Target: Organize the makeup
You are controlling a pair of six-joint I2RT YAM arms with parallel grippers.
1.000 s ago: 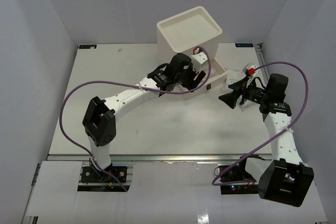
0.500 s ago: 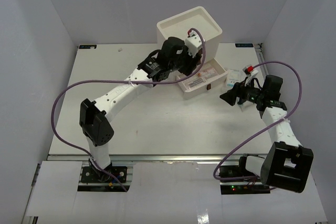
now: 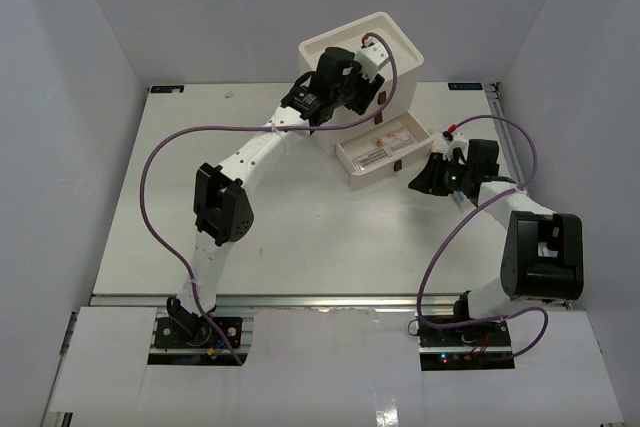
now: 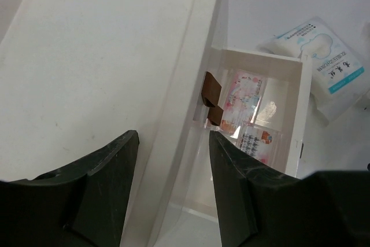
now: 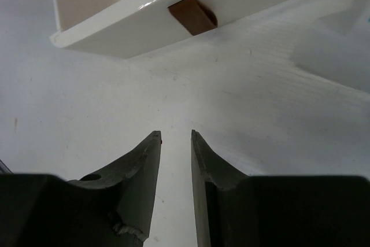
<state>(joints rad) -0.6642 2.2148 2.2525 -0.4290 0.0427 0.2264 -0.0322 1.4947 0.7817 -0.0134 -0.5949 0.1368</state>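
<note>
An open drawer (image 3: 352,169) (image 4: 292,73) sticks out of the white box (image 3: 345,52) and holds flat sachets with pink print (image 4: 245,93) (image 3: 375,152). White sachets with blue print (image 4: 324,65) lie on the table beside the drawer. My left gripper (image 3: 345,87) (image 4: 172,143) is open over the box's front top rim, one finger on each side of it, with gaps showing. My right gripper (image 3: 422,180) (image 5: 175,136) hovers low over bare table just in front of the drawer's brown handle (image 5: 193,15). Its fingers stand a narrow gap apart with nothing between them.
Two brown handles (image 4: 211,92) of the box's other drawers show below the rim. Grey walls close in the table on the left, back and right. Purple cables (image 3: 160,162) loop off both arms.
My left gripper has lifted off the drawer and moved back over the box top, uncovering the open drawer. My right gripper has slid left toward the drawer front, and its fingers have narrowed.
</note>
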